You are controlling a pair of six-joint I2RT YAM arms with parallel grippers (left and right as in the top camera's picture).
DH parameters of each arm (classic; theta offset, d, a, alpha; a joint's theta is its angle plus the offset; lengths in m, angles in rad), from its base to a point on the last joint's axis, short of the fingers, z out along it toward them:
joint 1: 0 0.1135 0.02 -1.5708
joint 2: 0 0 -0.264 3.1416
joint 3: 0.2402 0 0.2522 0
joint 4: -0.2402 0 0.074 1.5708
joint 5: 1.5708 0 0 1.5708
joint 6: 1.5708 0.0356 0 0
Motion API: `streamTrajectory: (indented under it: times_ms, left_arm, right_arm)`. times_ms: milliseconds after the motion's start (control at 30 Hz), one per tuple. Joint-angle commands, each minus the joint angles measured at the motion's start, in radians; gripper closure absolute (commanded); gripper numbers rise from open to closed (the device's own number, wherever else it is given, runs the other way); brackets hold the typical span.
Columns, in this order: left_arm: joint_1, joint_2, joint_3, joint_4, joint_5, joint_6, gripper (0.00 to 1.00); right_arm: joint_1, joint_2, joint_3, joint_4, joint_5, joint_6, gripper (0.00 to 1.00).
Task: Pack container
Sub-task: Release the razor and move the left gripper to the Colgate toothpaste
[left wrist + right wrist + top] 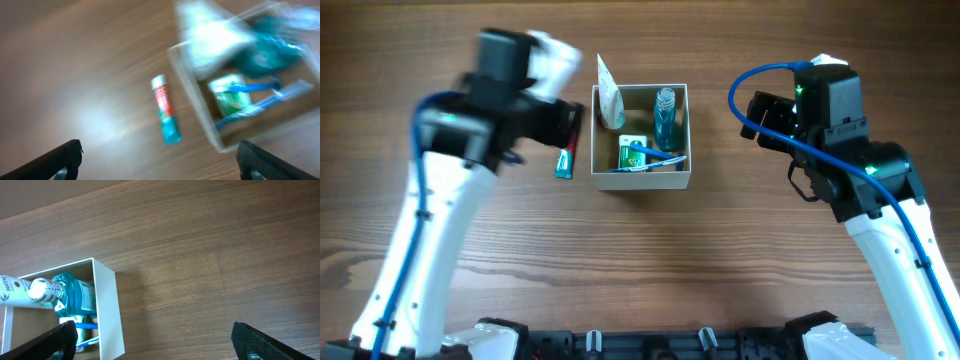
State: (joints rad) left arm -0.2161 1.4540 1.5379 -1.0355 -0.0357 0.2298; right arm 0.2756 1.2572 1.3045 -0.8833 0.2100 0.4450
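Note:
The container (642, 181) is a square white-walled box with a tan inside at the table's middle. It holds a white tube (610, 96), a blue bottle (666, 118), a green-and-white packet (633, 150) and a blue toothbrush (646, 165). A teal-and-red toothpaste tube (565, 160) lies on the table just left of the box. My left gripper (568, 128) hovers over that tube, open and empty; the blurred left wrist view shows the tube (165, 116) between the wide jaws (160, 160), next to the box wall (197, 112). My right gripper (765, 118) is open and empty, right of the box.
The right wrist view shows the box's white right wall (107, 311), the blue bottle (75, 295) and the white tube (17, 291) at the left, with bare wooden table (210, 270) between the open jaws (160, 341).

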Motion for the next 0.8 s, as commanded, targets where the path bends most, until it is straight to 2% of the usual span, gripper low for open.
streamTrajectory:
  times_ms: [0,67,133,367,533,767]
  left_arm:
    - [0.178,0.036,-0.002,-0.032,0.173,-0.194,0.0]
    - [0.251,0.059,-0.002,-0.03,0.317,-0.193,0.0]
    - [0.289,0.088,-0.002,-0.016,0.361,-0.194,0.0]
    - [0.262,0.319,-0.002,0.003,0.307,-0.198,0.0]
    - [0.227,0.497,-0.002,0.039,0.308,-0.216,0.09]
    - [0.164,0.615,-0.002,0.114,0.268,-0.212,0.11]
  right_arm:
    - [0.0,0.007,0.012,0.0,-0.008,0.01,0.0]
    - [0.0,0.007,0.012,0.0,-0.008,0.01,0.0]
    - [0.0,0.007,0.012,0.0,-0.008,0.01,0.0]
    - [0.0,0.007,0.012,0.0,-0.008,0.01,0.0]
    - [0.0,0.007,0.012,0.0,-0.008,0.01,0.0]
    - [0.0,0.007,0.012,0.0,-0.008,0.01,0.0]
